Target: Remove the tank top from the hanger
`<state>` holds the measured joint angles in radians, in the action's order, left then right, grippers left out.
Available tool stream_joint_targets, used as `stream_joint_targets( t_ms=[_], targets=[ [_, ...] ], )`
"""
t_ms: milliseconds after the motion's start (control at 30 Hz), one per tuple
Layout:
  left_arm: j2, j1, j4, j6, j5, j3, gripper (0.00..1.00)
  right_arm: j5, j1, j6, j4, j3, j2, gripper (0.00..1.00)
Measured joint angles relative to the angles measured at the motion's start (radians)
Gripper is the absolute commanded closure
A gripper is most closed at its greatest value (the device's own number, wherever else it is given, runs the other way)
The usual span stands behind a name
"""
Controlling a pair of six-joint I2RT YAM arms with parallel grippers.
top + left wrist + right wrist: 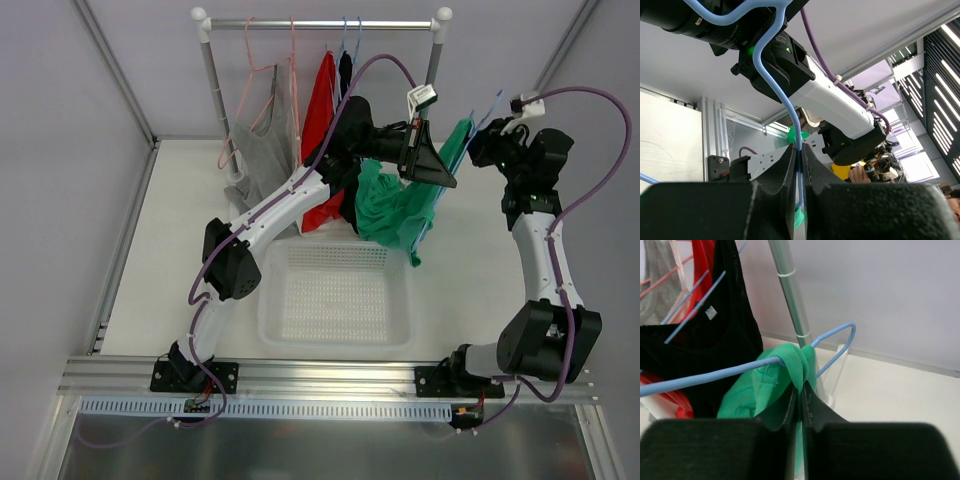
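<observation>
The emerald-green tank top (392, 212) hangs bunched from the light-blue wire hanger (488, 112), held in the air to the right of the rack. My left gripper (436, 162) is shut on the hanger's wire (799, 131); the jaws stand closed with the wire pinched between them (800, 150). My right gripper (479, 141) is shut on a green shoulder strap (801, 365) where it loops over the hanger's arm (705, 378), just short of the hanger's bent end (849, 331). The rest of the top (747, 395) hangs below the wire.
A white mesh basket (335, 330) sits on the table below the top. The rack rod (400, 24) carries a grey top (262, 160) on pink hangers, a red top (322, 100) and a black garment (715, 340) on a blue hanger. The rack's right post (792, 300) stands close behind the strap.
</observation>
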<state>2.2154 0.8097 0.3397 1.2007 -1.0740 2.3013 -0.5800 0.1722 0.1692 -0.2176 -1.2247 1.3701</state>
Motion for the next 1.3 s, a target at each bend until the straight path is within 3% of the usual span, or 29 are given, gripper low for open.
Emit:
stream_joint_targets(
  t_ms=[200,500,967,1300],
  targets=[
    [0.0,0.0,0.006,0.009,-0.001,0.0,1.0,0.079,-0.011,0.005,0.014,-0.01,0.0,0.98],
    [0.024,-0.006,0.008,0.031,-0.029,0.089,1.0,0.233,0.09,-0.036,0.12,-0.135,0.005,0.99],
    [0.047,0.01,0.019,0.031,-0.075,0.142,1.0,0.267,0.097,-0.055,0.254,-0.405,0.174,1.0],
    [0.047,0.023,0.022,-0.007,-0.067,0.154,1.0,0.269,0.109,-0.082,0.371,-0.507,0.204,1.0]
  ],
)
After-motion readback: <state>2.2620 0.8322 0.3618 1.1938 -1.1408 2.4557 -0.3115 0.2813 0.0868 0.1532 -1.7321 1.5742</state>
